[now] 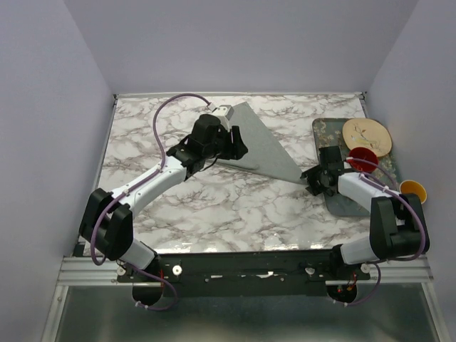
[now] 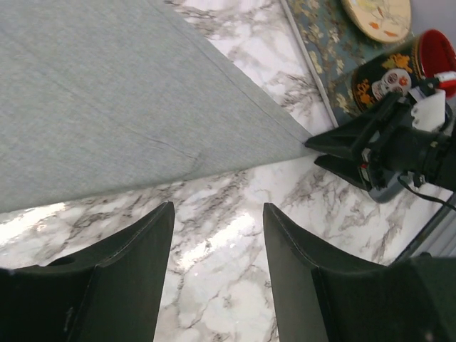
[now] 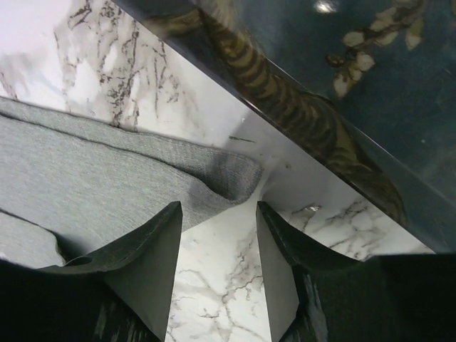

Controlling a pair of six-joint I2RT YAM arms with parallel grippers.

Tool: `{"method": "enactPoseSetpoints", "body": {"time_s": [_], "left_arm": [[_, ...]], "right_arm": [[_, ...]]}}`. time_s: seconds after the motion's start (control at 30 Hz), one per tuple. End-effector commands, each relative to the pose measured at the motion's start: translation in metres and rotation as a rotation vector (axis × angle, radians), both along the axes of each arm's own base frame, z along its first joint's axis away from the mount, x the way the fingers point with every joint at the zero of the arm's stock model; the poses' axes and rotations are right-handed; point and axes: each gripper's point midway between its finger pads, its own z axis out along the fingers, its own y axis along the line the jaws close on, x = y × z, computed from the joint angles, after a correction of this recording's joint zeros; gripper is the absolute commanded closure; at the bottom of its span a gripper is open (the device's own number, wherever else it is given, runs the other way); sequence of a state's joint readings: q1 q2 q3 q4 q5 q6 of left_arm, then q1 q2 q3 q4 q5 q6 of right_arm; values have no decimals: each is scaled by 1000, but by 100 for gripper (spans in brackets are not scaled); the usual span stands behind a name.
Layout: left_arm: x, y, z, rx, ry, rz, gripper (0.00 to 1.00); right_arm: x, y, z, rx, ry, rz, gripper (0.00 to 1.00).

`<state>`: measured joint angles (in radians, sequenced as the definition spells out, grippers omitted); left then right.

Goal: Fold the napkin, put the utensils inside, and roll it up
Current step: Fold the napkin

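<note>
Grey-green cloth, the napkin [image 1: 263, 146] looks thin and limp: pinch the corner lying between the open right jaws; the left jaws gape empty near its edge.

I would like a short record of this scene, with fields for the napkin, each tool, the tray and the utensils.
napkin: folded into a triangle, lying on the marble table, one corner pointing toward the tray
left tool: open, holds nothing, over bare marble just off the napkin's edge
right tool: open, at the napkin corner beside the tray, cloth not yet pinched
tray: right side of the table, carries a round plate and a cup, red inside
utensils: not visible
</note>
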<state>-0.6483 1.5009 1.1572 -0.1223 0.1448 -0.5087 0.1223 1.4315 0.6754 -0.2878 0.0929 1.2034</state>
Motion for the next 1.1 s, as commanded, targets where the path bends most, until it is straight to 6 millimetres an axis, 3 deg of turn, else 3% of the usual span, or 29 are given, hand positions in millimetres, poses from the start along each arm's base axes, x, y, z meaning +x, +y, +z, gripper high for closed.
{"method": "enactPoseSetpoints", "body": {"time_s": [0.0,0.33,0.57,0.77,1.0,1.07], "left_arm": [[6,22,6,-34,25,50,38],[10,29,37,-90,-15,58,38],[7,34,62,-121,-57,62,38],[12,49,64,-130,-59,100,37],[28,71,37,-146,21,170,37],[33,77,32,-149,35,200,37]], "right_arm": [[9,-16,-8,-82,2,-36,48],[5,-19,-8,-84,19,-61,52],[3,-20,-9,-92,23,-59,70],[12,-8,-5,-115,-25,55,96],[41,24,39,-283,-177,271,99],[53,34,61,-342,-252,354,99]]}}
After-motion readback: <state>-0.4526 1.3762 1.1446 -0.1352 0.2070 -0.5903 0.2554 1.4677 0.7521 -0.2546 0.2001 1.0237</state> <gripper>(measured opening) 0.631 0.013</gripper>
